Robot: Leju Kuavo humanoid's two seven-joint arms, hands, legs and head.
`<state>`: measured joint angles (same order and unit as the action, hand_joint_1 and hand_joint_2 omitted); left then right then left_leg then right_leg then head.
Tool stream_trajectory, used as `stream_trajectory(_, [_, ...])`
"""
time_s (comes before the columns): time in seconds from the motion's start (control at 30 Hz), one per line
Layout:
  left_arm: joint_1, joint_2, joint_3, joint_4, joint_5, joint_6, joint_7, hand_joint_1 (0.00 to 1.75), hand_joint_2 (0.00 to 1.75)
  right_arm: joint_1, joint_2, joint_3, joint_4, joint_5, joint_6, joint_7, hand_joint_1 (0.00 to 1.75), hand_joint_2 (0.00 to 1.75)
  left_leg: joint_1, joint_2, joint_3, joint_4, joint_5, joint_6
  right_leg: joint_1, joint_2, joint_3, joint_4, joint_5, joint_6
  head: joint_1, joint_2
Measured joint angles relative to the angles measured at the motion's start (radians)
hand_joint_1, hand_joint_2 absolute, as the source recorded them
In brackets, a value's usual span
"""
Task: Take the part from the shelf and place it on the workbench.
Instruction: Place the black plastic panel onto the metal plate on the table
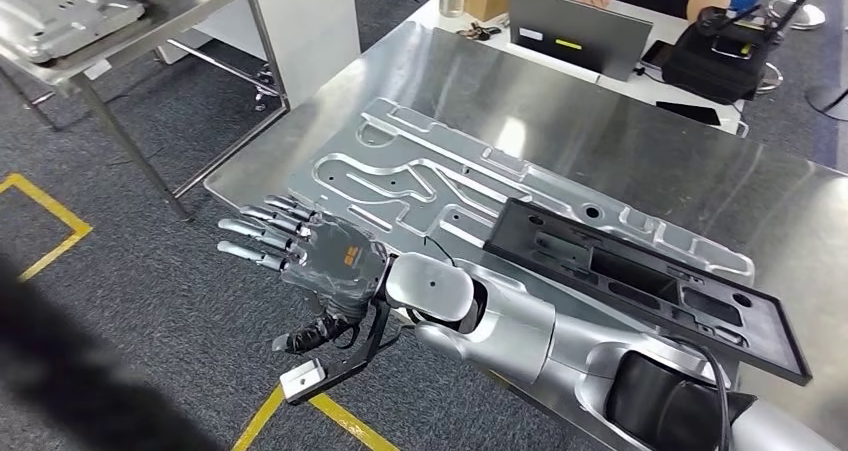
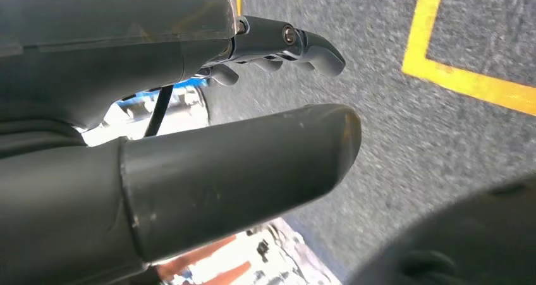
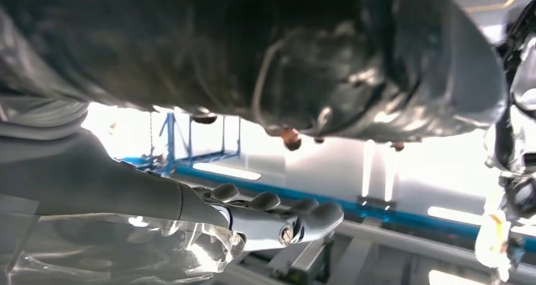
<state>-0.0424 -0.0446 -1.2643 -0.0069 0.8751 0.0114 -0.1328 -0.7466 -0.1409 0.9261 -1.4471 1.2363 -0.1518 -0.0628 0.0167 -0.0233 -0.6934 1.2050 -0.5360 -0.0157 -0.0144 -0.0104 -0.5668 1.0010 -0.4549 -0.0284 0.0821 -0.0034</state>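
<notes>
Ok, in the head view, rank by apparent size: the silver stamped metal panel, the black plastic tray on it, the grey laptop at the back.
1. Silver stamped metal panel, clearly largest.
2. Black plastic tray.
3. Grey laptop, smallest as seen, but it sits farthest from the camera, so its real size against the tray is unsure.

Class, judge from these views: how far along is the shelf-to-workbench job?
Done: the metal part lies flat on the workbench, a black tray partly on it. In hand: nothing; the right hand open at the bench edge, the left hand open above the floor. Left: probably only pulling the arm back.
</notes>
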Motion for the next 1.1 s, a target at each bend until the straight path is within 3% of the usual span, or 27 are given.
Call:
stream_trajectory(0.07, [-0.001, 0.000, 0.000, 0.000, 0.002, 0.001, 0.000, 0.00, 0.00, 0.001, -0.001, 0.006, 0.001, -0.003, 0.004, 0.000, 0.00, 0.00, 0.003, 0.014, -0.044, 0.079, -0.019, -0.007, 0.002, -0.029, 0.001, 0.002, -0.005, 0.000, 0.000, 0.000])
stream_trajectory(0.1, [-0.002, 0.000, -0.001, 0.000, 0.002, 0.002, 0.001, 0.00, 0.00, 0.001, -0.001, 0.009, 0.001, -0.004, 0.005, 0.000, 0.00, 0.00, 0.004, 0.018, -0.038, 0.067, -0.001, -0.009, 0.002, -0.042, 0.002, 0.004, -0.007, 0.001, 0.000, 0.000])
stream_trajectory(0.17, [0.000, 0.002, -0.002, 0.000, 0.002, 0.002, 0.002, 0.00, 0.00, 0.000, -0.001, 0.013, 0.001, -0.007, 0.006, 0.000, 0.00, 0.00, 0.005, 0.047, 0.024, -0.055, 0.063, -0.009, 0.002, -0.065, 0.006, 0.010, -0.016, 0.008, 0.000, 0.000])
stream_trajectory(0.23, [0.000, 0.002, -0.003, 0.000, 0.003, 0.003, 0.003, 0.00, 0.00, 0.000, -0.001, 0.014, 0.001, -0.009, 0.007, 0.000, 0.00, 0.00, -0.002, 0.077, 0.078, -0.159, 0.097, 0.002, 0.007, -0.082, 0.008, 0.019, -0.025, 0.019, 0.000, 0.000])
stream_trajectory(0.27, [0.000, 0.002, -0.004, 0.000, 0.003, 0.003, 0.003, 0.00, 0.00, 0.000, -0.002, 0.014, 0.001, -0.010, 0.007, 0.000, 0.00, 0.00, -0.005, 0.082, 0.086, -0.177, 0.098, 0.009, 0.010, -0.090, 0.008, 0.021, -0.029, 0.024, 0.001, 0.000])
stream_trajectory(0.33, [0.001, 0.002, -0.006, 0.000, 0.004, 0.003, 0.003, 0.00, 0.00, 0.000, -0.003, 0.016, 0.000, -0.010, 0.008, 0.000, 0.00, 0.00, -0.008, 0.059, 0.084, -0.179, 0.099, 0.025, 0.011, -0.104, 0.012, 0.020, -0.032, 0.034, 0.002, 0.000])
stream_trajectory(0.37, [0.001, 0.002, -0.007, 0.000, 0.004, 0.003, 0.003, 0.00, 0.00, -0.001, -0.003, 0.016, 0.000, -0.010, 0.008, 0.000, 0.00, 0.00, -0.007, 0.050, 0.085, -0.182, 0.101, 0.031, 0.009, -0.096, 0.013, 0.023, -0.037, 0.039, 0.002, 0.000])
stream_trajectory(0.43, [0.000, 0.002, -0.009, 0.000, 0.004, 0.003, 0.004, 0.00, 0.00, -0.001, -0.005, 0.017, -0.003, -0.010, 0.008, 0.000, 0.00, 0.00, -0.003, 0.032, 0.087, -0.189, 0.106, 0.043, 0.002, -0.050, -0.006, 0.070, -0.073, 0.049, 0.002, 0.000])
stream_trajectory(0.5, [-0.002, 0.003, -0.012, 0.000, 0.004, 0.005, 0.005, 0.00, 0.00, 0.004, -0.013, 0.017, -0.004, -0.010, 0.008, 0.000, 0.00, 0.00, -0.003, 0.014, 0.086, -0.190, 0.107, 0.048, 0.000, -0.005, -0.065, 0.191, -0.136, 0.052, 0.002, 0.000])
stream_trajectory(0.53, [-0.002, 0.003, -0.014, 0.000, 0.004, 0.006, 0.006, 0.00, 0.00, 0.009, -0.018, 0.017, -0.004, -0.010, 0.008, 0.000, 0.00, 0.00, -0.004, 0.001, 0.086, -0.190, 0.107, 0.050, 0.000, 0.002, -0.098, 0.255, -0.159, 0.052, 0.002, 0.000])
stream_trajectory(0.57, [-0.002, 0.003, -0.016, 0.000, 0.004, 0.007, 0.007, 0.00, 0.00, 0.014, -0.022, 0.017, -0.004, -0.010, 0.008, 0.000, 0.00, 0.00, -0.005, -0.012, 0.086, -0.189, 0.107, 0.051, 0.000, 0.006, -0.120, 0.295, -0.165, 0.051, 0.002, 0.000])
stream_trajectory(0.6, [-0.001, 0.003, -0.018, 0.000, 0.004, 0.007, 0.008, 0.00, 0.00, 0.018, -0.027, 0.017, -0.004, -0.010, 0.008, 0.000, 0.00, 0.00, -0.006, -0.026, 0.086, -0.188, 0.107, 0.051, 0.001, 0.008, -0.125, 0.298, -0.149, 0.049, 0.002, 0.000])
stream_trajectory(0.63, [-0.001, 0.003, -0.019, 0.000, 0.004, 0.007, 0.008, 0.00, 0.00, 0.021, -0.030, 0.017, -0.004, -0.010, 0.008, 0.000, 0.00, 0.00, -0.006, -0.040, 0.087, -0.187, 0.107, 0.051, 0.001, 0.014, -0.112, 0.261, -0.116, 0.045, 0.002, 0.000])
stream_trajectory(0.7, [-0.001, 0.003, -0.022, 0.000, 0.004, 0.008, 0.010, 0.00, 0.00, 0.021, -0.037, 0.017, -0.004, -0.011, 0.008, 0.000, 0.00, 0.00, -0.007, -0.066, 0.087, -0.185, 0.107, 0.048, 0.001, 0.051, -0.056, 0.128, -0.042, 0.035, 0.002, 0.000])
stream_trajectory(0.73, [-0.002, 0.003, -0.023, 0.000, 0.004, 0.008, 0.010, 0.00, 0.00, 0.022, -0.040, 0.017, -0.005, -0.011, 0.007, 0.000, 0.00, 0.00, -0.007, -0.078, 0.086, -0.183, 0.107, 0.045, 0.000, 0.070, -0.033, 0.074, -0.022, 0.031, 0.002, 0.000])
stream_trajectory(0.8, [-0.001, 0.002, -0.023, 0.000, 0.004, 0.010, 0.012, 0.00, 0.00, 0.024, -0.046, 0.017, -0.006, -0.011, 0.007, 0.001, 0.00, 0.00, -0.004, -0.099, 0.079, -0.184, 0.110, 0.035, 0.002, 0.086, -0.015, 0.032, -0.018, 0.027, 0.002, 0.000])
stream_trajectory(0.83, [0.000, 0.002, -0.024, 0.000, 0.004, 0.010, 0.013, 0.00, 0.00, 0.025, -0.048, 0.017, -0.007, -0.012, 0.006, 0.001, 0.00, 0.00, -0.002, -0.110, 0.077, -0.186, 0.112, 0.028, 0.004, 0.076, -0.012, 0.027, -0.018, 0.025, 0.002, 0.000])
stream_trajectory(0.87, [0.003, 0.003, -0.024, 0.000, 0.004, 0.011, 0.014, 0.00, 0.00, 0.025, -0.049, 0.016, -0.008, -0.012, 0.006, 0.001, 0.00, 0.00, 0.000, -0.108, 0.075, -0.185, 0.112, 0.022, 0.003, 0.065, -0.008, 0.022, -0.016, 0.021, 0.002, 0.000])
stream_trajectory(0.93, [0.004, 0.004, -0.025, 0.000, 0.005, 0.012, 0.015, 0.00, 0.00, 0.026, -0.050, 0.016, -0.011, -0.012, 0.005, 0.001, 0.00, 0.00, -0.004, -0.058, 0.057, -0.145, 0.085, 0.014, 0.000, 0.040, 0.002, 0.009, -0.011, 0.011, 0.001, 0.000])
stream_trajectory(1.0, [0.001, 0.004, -0.025, 0.000, 0.005, 0.013, 0.016, 0.00, 0.00, 0.030, -0.052, 0.016, -0.012, -0.012, 0.004, 0.001, 0.00, 0.00, -0.005, -0.001, 0.002, -0.033, 0.027, 0.008, 0.001, 0.012, 0.007, 0.004, -0.011, 0.003, 0.001, 0.000])
stream_trajectory(1.07, [-0.001, 0.004, -0.025, 0.000, 0.007, 0.014, 0.017, 0.00, 0.00, 0.036, -0.055, 0.016, -0.012, -0.012, 0.004, 0.001, 0.00, 0.00, -0.001, 0.011, -0.053, 0.076, -0.011, 0.003, 0.003, -0.018, 0.008, 0.005, -0.014, 0.000, 0.001, 0.000])
stream_trajectory(1.1, [-0.001, 0.004, -0.025, 0.000, 0.007, 0.015, 0.017, 0.00, 0.00, 0.038, -0.056, 0.016, -0.012, -0.012, 0.004, 0.001, 0.00, 0.00, 0.000, 0.014, -0.060, 0.089, -0.006, 0.000, 0.003, -0.033, 0.008, 0.007, -0.016, 0.001, 0.001, 0.000])
